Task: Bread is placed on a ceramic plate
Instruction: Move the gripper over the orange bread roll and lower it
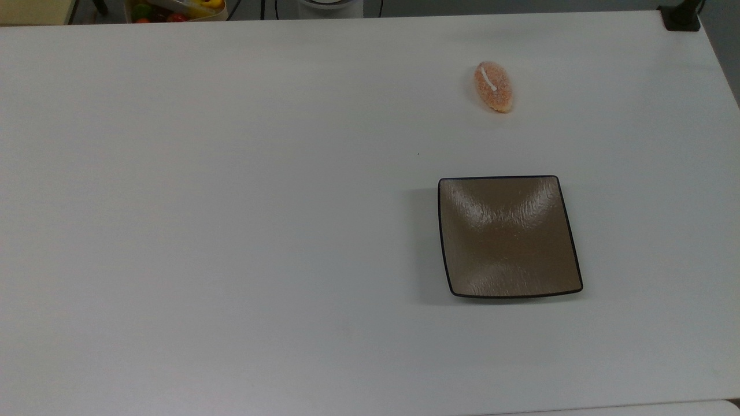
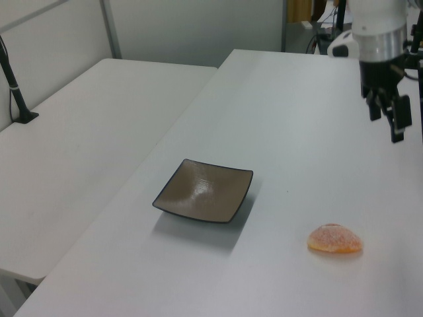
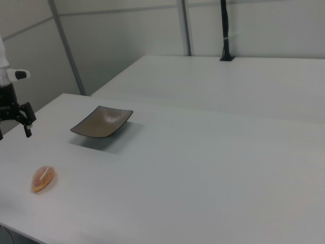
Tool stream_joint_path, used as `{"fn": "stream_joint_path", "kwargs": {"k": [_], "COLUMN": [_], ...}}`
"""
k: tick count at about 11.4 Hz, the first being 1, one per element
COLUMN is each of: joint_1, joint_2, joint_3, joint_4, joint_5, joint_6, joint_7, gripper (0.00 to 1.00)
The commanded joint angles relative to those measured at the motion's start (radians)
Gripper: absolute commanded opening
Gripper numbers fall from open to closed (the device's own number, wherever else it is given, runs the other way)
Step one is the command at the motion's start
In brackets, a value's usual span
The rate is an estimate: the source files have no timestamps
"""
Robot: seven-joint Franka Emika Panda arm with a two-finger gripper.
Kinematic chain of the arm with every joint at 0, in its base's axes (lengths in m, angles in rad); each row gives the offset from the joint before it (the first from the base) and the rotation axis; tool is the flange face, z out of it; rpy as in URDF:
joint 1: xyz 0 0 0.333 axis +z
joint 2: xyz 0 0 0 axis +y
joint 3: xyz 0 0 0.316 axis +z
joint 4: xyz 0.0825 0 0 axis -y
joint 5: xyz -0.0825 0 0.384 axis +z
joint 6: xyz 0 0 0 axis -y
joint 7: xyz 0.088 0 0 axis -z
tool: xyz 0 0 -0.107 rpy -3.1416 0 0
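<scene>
The bread [image 1: 494,86] is a small oval orange-pink loaf with a white stripe, lying on the bare white table [image 1: 231,202]. In the top view it lies straight above the ceramic plate [image 1: 509,237], a square glossy brown dish with a dark rim and nothing on it. The left view has the bread [image 2: 335,239] at the front right and the plate [image 2: 205,190] in the middle. My gripper [image 2: 386,125] hangs open in the air behind and above the bread, holding nothing. In the right view the gripper [image 3: 13,133] is at the left edge, above the bread [image 3: 43,179], with the plate [image 3: 101,122] to the right.
A container of colourful items [image 1: 173,8] sits beyond the table's far edge in the top view. A black clamp post [image 1: 682,17] stands at the top right corner. A second white table [image 2: 79,145] adjoins on the left view's left, with a black post [image 2: 16,92].
</scene>
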Motion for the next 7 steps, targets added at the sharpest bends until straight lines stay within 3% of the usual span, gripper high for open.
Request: {"fn": "stream_joint_path", "kwargs": {"k": [1,7], "joint_1": [0.004,0.044], "joint_2": [-0.005,0.070], "joint_3": [0.051,0.054], "joint_4": [-0.128,-0.292], "joint_5": [0.034,0.051], "joint_6": [0.211,0.643], "joint_7": [0.015,0.109], "gripper": [1.00,1.00]}}
